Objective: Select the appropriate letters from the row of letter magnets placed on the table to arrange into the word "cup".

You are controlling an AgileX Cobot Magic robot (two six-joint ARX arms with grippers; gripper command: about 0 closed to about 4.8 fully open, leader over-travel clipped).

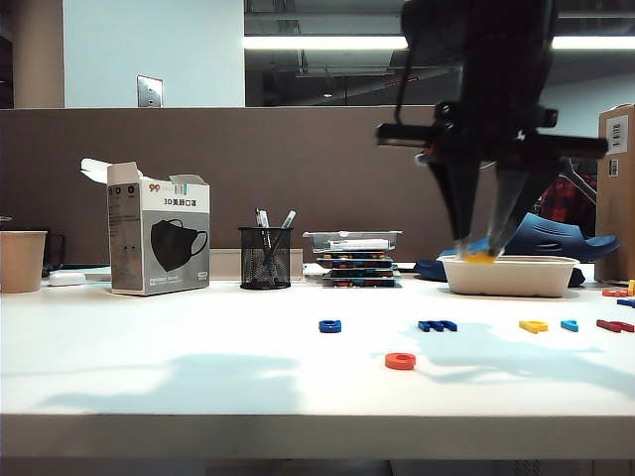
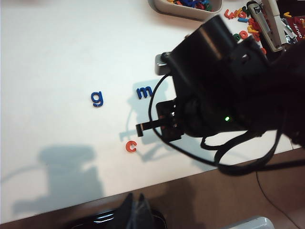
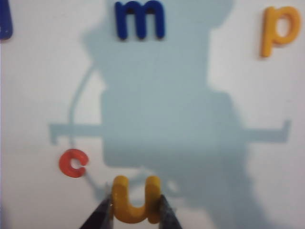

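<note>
The right jaws [image 3: 136, 210] gripped the yellow u [image 3: 135, 199] above the worktop [image 1: 198, 337], red c [image 3: 73, 163] at its ten o'clock (left jaws shut and empty)

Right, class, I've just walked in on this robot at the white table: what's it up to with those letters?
The right gripper is shut on the yellow u and holds it above the table. The red-orange c already lies out in front of the row, while the yellow p sits in the row beside the blue m. The left gripper is shut and empty.
</note>
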